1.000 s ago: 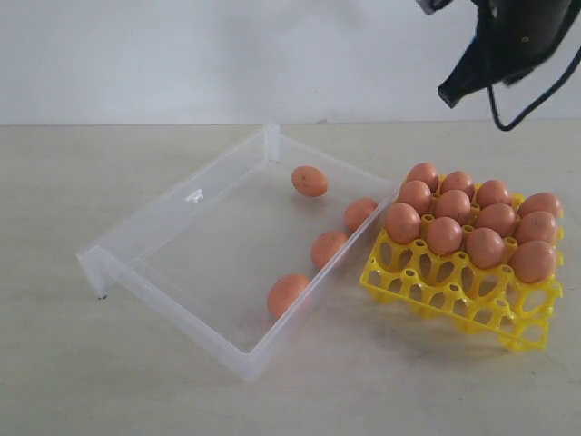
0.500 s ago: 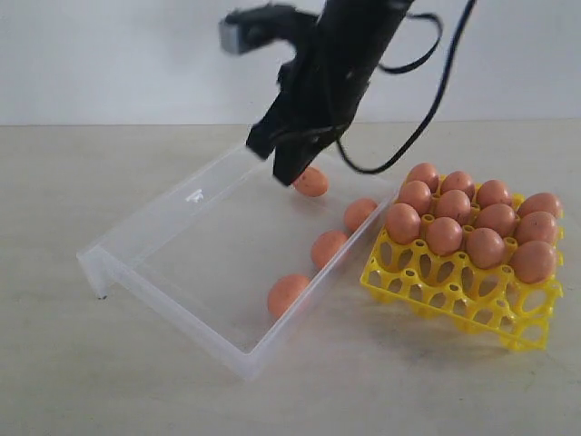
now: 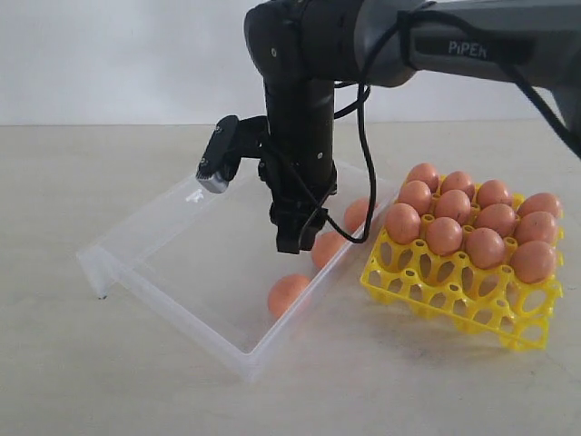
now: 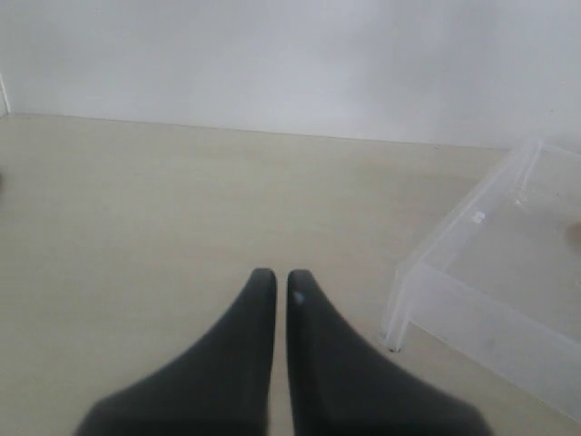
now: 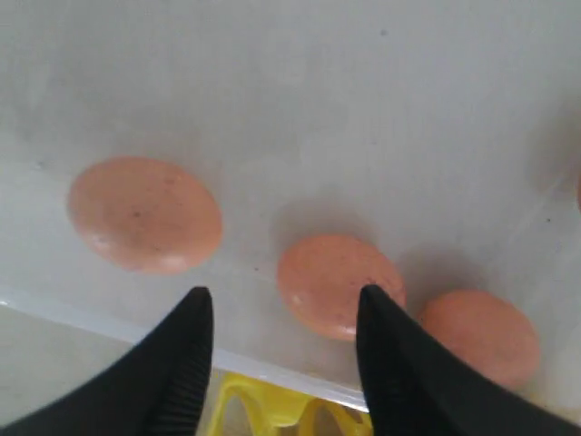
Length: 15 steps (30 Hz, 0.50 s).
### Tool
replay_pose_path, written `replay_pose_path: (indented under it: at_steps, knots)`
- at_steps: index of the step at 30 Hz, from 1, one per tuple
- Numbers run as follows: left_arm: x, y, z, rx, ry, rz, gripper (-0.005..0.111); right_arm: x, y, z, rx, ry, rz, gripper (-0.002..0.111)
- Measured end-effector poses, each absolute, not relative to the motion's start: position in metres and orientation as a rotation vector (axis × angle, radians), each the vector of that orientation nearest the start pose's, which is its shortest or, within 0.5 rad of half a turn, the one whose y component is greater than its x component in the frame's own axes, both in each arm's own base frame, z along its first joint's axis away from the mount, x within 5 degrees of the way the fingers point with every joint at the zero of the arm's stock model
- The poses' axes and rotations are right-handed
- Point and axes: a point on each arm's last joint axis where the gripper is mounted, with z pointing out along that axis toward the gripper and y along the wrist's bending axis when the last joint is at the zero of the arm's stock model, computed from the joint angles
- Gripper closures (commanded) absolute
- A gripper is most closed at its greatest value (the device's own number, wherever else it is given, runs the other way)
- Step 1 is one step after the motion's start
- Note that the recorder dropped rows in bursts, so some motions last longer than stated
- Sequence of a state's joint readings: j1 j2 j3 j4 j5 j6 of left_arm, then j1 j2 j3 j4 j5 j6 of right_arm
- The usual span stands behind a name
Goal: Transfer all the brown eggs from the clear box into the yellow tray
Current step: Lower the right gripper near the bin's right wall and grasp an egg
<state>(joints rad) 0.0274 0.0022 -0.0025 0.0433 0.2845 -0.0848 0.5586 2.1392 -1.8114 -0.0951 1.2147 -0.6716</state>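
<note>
Right jaws above the box, over the loose eggs.
The right jaws stand apart and hold nothing, well above the box floor, near the wall that faces the tray. Three eggs are seen along this wall, and one lies just beyond the jaw tips. The tray stands just beside the box and carries many eggs. The left jaws are together, over the bare tabletop, outside the box and near one of its corners.

"PiPER" in white, on R arm, upper link
</note>
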Motion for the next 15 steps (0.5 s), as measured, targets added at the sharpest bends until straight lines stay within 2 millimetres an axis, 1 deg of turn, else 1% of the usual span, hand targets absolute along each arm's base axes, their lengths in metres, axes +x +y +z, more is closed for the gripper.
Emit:
replay_pose_path:
  at_steps: [2, 8, 13, 15]
  knots:
    - [0.055, 0.003, 0.188, -0.071, 1.766, -0.001, 0.103, 0.383, 0.227, 0.209, -1.791, 2.437, -0.19, 0.061]
    - [0.055, 0.003, 0.188, -0.071, 1.766, -0.001, 0.103, 0.388, 0.229, 0.201, -1.797, 2.415, -0.209, 0.061]
    - [0.055, 0.003, 0.188, -0.071, 1.766, -0.001, 0.103, 0.394, 0.233, 0.189, -1.791, 2.379, -0.213, 0.061]
    - [0.055, 0.003, 0.188, -0.071, 1.766, -0.001, 0.103, 0.398, 0.233, 0.185, -1.794, 2.355, -0.242, 0.061]
